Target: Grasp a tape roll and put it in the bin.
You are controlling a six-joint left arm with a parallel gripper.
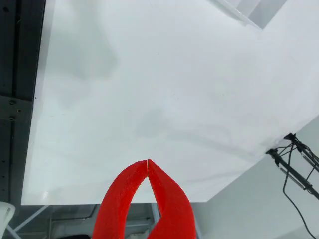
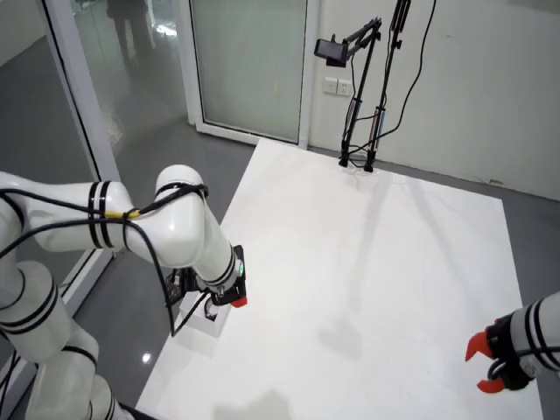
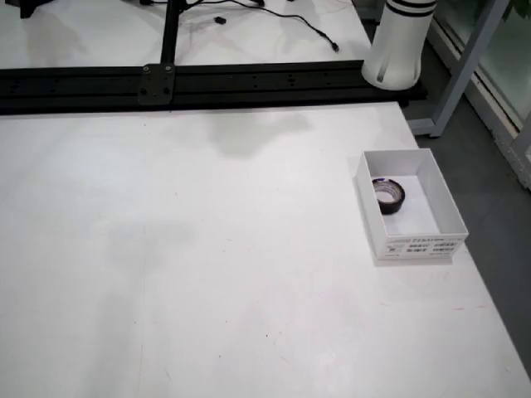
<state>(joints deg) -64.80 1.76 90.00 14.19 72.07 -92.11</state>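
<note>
A dark tape roll point(image 3: 388, 196) lies inside the white bin point(image 3: 420, 245) at the right edge of the table in the view from the far end. The view that rides on the gripper shows my red gripper point(image 1: 148, 162) with its fingertips touching and nothing between them, hovering over the table's near edge. Only a corner of the bin point(image 1: 251, 11) shows at the top right there, far from the gripper. In the high side view my gripper point(image 2: 479, 367) sits at the table's lower right edge, across the table from the bin point(image 2: 208, 320).
A second white arm with a red gripper point(image 2: 233, 298) hangs beside the bin at the table's left edge in the high side view. A black rail point(image 3: 249, 81) borders one end of the table. A camera stand point(image 2: 359, 131) stands at the other end.
</note>
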